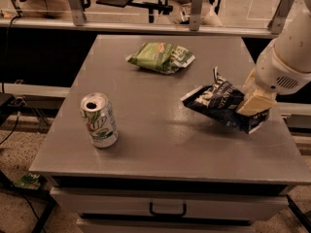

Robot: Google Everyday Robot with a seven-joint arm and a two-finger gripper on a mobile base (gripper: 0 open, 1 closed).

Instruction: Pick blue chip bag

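The blue chip bag (218, 102) is dark navy with white lettering. It hangs tilted at the right side of the grey table (146, 144), its left end raised off the top with a shadow beneath. My gripper (253, 102) comes in from the right on a white arm and is shut on the bag's right end. A cream finger (257, 101) lies over the bag. The other finger is hidden behind the bag.
A green chip bag (163, 56) lies at the back middle of the table. An open green and white soda can (99, 119) stands front left. A drawer with a handle (167, 210) sits below the front edge. A rail and chairs stand behind.
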